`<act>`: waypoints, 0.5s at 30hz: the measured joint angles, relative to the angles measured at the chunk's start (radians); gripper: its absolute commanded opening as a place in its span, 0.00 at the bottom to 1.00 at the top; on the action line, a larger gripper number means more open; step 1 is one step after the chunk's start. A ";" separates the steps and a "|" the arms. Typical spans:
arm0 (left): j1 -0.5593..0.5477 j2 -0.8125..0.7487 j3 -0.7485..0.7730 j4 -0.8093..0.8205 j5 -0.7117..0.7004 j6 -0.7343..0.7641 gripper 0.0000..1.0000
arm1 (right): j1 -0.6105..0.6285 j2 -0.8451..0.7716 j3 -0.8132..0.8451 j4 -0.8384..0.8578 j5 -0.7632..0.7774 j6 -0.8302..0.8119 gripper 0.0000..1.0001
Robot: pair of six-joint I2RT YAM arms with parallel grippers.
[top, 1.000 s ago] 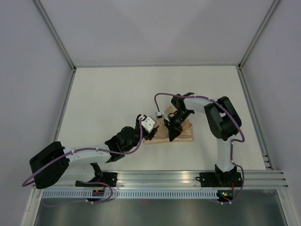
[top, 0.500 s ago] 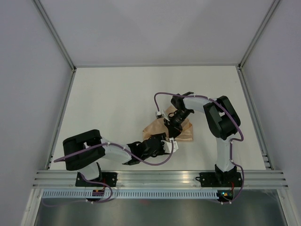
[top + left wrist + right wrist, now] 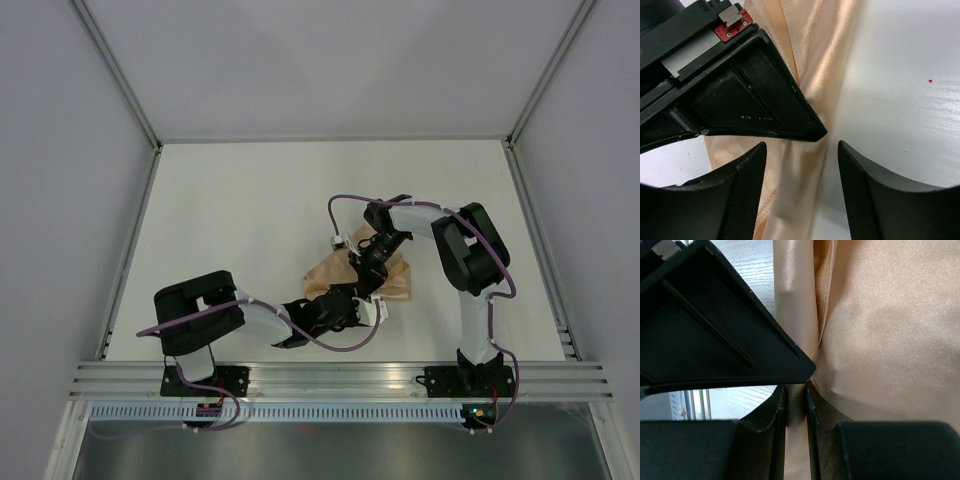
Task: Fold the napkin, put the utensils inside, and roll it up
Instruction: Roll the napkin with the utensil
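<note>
The peach-orange napkin point(image 3: 398, 278) lies bunched at mid-table, partly under both grippers. My right gripper point(image 3: 369, 274) is on it, shut on a raised fold of the cloth point(image 3: 796, 405); the rest of the napkin point(image 3: 890, 340) spreads to the right in the right wrist view. My left gripper point(image 3: 360, 301) comes in from the near side and is open, its fingers point(image 3: 740, 200) on either side of the same fold point(image 3: 815, 60), just under the right gripper's tip point(image 3: 765, 100). No utensils are in view.
The white table point(image 3: 250, 200) is bounded by grey walls at the back and sides. An aluminium rail point(image 3: 340, 378) with the arm bases runs along the near edge. A purple cable point(image 3: 340, 205) loops above the right wrist.
My left arm has folded back and swung its gripper from the napkin's left side to its near edge, beneath the right gripper. The right gripper has stayed on the napkin.
</note>
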State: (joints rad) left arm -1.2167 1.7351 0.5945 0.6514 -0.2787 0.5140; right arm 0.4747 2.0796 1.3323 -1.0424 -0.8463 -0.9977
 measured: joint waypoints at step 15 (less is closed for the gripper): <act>0.042 0.026 0.041 -0.055 0.100 -0.019 0.02 | -0.009 0.012 0.011 -0.021 -0.002 0.000 0.05</act>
State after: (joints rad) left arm -1.1748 1.7607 0.6353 0.5968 -0.1783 0.4946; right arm 0.4660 2.0914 1.3434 -1.0634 -0.8482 -0.9981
